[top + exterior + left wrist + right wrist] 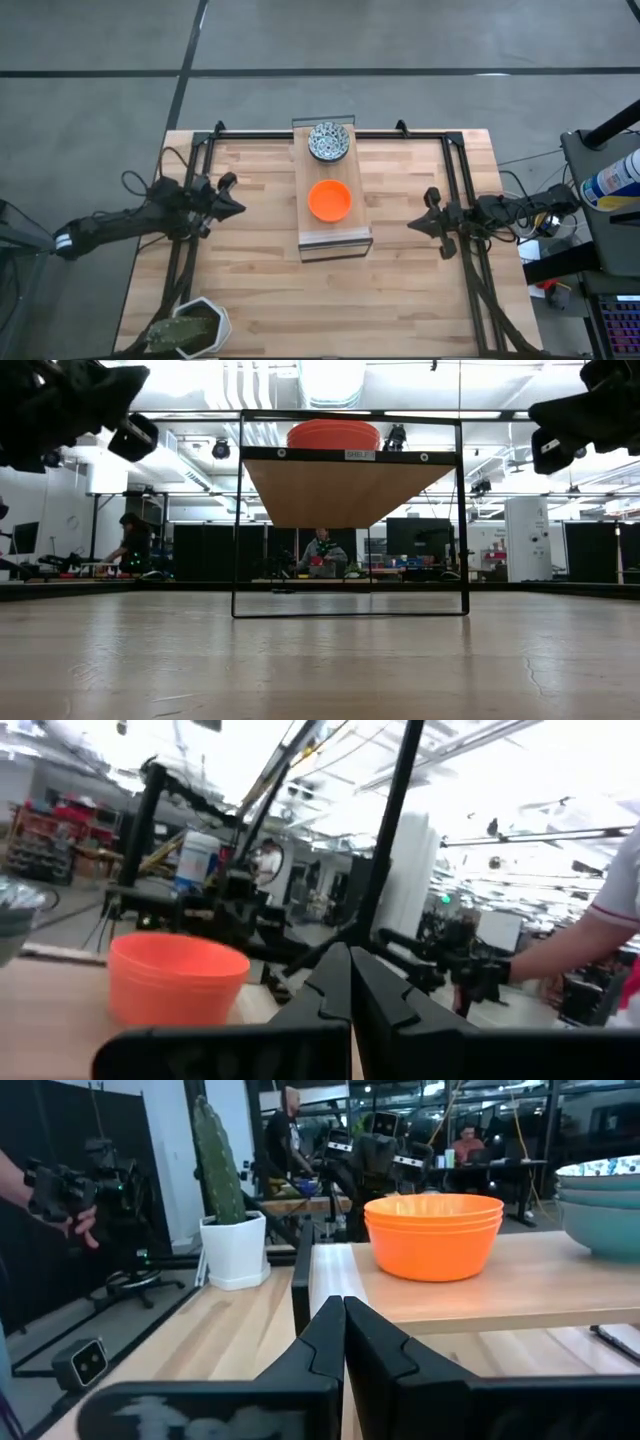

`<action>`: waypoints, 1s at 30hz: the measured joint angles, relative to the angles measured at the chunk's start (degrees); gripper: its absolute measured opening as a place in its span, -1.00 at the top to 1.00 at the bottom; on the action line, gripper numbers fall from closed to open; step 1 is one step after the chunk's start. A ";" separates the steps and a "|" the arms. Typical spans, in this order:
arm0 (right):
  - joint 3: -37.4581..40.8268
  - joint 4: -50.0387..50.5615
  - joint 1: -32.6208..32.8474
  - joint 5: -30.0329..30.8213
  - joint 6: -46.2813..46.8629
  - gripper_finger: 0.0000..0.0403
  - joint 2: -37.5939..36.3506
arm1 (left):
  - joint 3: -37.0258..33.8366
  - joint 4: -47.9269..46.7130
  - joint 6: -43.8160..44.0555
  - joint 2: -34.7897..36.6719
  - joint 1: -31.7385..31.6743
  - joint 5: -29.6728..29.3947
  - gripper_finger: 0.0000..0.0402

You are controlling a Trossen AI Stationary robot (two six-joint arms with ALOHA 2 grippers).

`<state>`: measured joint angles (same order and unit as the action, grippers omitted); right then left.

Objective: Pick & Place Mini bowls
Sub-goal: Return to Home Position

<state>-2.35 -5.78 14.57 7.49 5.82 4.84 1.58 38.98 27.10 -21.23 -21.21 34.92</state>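
Orange bowls (329, 200) and blue-patterned bowls (328, 141) sit in two stacks on the shelf (335, 236): placing looks finished.
The shelf stands mid-counter (400, 290) at the far edge. The left gripper (238, 208) and right gripper (412, 226), toward the left and right edges, are clenched empty.

Three stacked orange bowls (433, 1230), three stacked blue bowls (608, 1205), one shelf (335, 235), one potted cactus (232, 1245).

The blue bowls (605, 1195) on the shelf (500, 1290) are cropped in the right wrist view and hidden behind the orange bowls (333, 434) in the low view.
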 joint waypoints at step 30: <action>-0.09 8.87 0.02 3.21 -2.55 0.96 -4.73 | 0.52 -29.98 -6.18 21.22 4.13 -16.65 1.00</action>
<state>-2.44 3.09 14.59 10.70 3.27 0.11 2.11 9.00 20.92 -0.01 -17.08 18.27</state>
